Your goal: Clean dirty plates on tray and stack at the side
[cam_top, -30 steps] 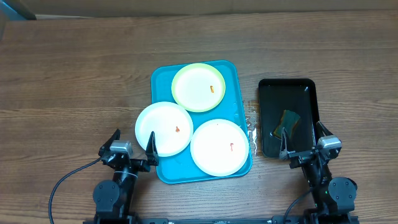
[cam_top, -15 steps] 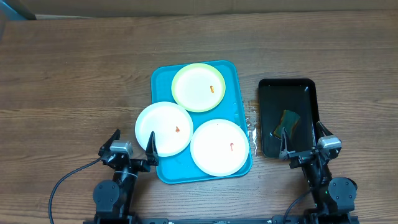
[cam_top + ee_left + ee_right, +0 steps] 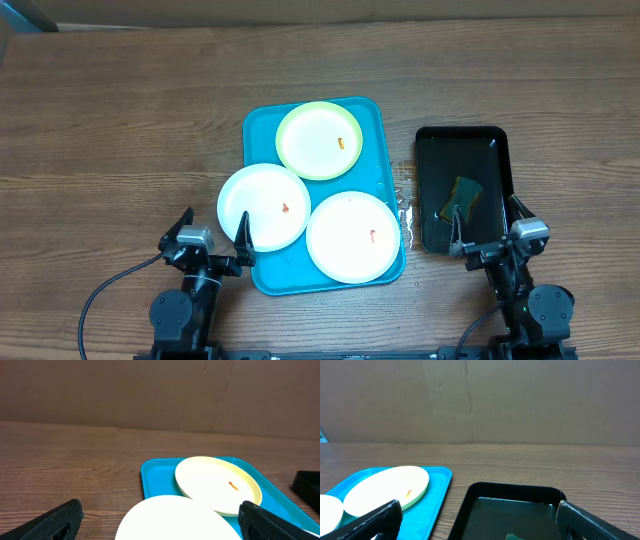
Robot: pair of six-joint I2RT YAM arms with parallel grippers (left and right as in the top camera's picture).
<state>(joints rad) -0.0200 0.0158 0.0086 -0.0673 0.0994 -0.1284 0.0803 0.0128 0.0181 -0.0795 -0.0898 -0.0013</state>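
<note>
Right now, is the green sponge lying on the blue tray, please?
No, the sponge lies in the black tray, apart from the blue tray.

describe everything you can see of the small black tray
The black tray is a small rectangle with rounded corners and a raised rim, glossy like plastic. It lies flat on the wooden table, right of the turquoise tray and apart from it. A green-and-yellow sponge rests inside, toward the near end; the floor looks wet.

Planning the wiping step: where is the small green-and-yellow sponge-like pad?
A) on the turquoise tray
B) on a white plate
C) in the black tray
C: the overhead view shows the small green-and-yellow sponge-like pad lying inside the black rectangular tray.
</note>
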